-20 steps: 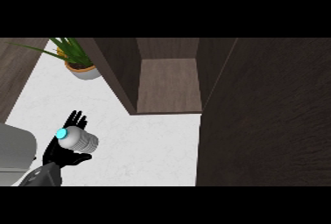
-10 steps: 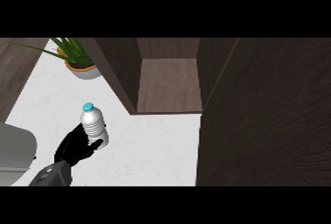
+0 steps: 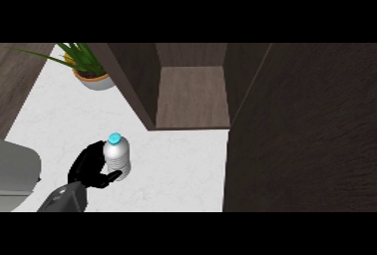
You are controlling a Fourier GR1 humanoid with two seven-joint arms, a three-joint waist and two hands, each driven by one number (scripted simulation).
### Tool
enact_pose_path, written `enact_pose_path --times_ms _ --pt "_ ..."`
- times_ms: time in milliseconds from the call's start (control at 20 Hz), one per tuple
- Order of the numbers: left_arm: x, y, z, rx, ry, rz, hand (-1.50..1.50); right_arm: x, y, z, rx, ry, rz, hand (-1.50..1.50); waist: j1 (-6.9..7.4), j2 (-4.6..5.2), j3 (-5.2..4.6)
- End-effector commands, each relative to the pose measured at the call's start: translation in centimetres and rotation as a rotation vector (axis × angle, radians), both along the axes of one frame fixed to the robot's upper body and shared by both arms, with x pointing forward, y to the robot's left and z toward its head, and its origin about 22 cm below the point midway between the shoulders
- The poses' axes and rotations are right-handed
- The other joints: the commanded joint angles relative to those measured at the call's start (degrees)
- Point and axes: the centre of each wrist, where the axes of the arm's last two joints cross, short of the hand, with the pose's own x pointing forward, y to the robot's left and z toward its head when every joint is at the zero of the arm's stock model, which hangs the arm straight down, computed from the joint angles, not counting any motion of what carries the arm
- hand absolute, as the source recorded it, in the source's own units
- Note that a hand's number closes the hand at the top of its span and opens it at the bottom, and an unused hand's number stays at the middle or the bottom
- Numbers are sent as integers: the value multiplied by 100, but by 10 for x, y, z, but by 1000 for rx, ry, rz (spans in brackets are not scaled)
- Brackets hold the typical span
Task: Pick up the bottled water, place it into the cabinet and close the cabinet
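While in left hand [image 3: 88, 167], one bottle [image 3: 116, 157].

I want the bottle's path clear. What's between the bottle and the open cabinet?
Nothing; the head view shows only bare white counter between the bottled water and the cabinet.

The bottled water [image 3: 116, 158] is being held upright over the near-left part of the counter [image 3: 177, 169]; the left hand [image 3: 90, 167] is curling round it from its left and near side, its forearm coming in from the lower edge; the cabinet [image 3: 190, 94] is standing open behind the bottle and to its right, apart from it; the cabinet door [image 3: 309, 129] is standing to the right of the opening; a potted plant [image 3: 92, 74] is sitting on the counter at the far left, just beside the cabinet's left wall; a bulky object [image 3: 16, 169] is sitting at the left edge, left of the hand
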Motion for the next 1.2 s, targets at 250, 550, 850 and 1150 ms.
enact_pose_path --times_ms 250,550,850,1150 --pt "-12 -2 -6 -68 -115 105 150 4 -5 -7 -7 10 -14 -150 82 -26 6" --pt "-19 -8 -12 -126 -153 247 150 1 0 -18 -2 30 10 -150 74 -26 6" --pt "-14 -15 -3 -149 -123 180 150 2 11 -14 -9 5 -11 -150 135 -53 16" --pt "6 -34 25 -143 -148 144 150 -8 15 -8 3 20 -11 -150 148 -66 19"
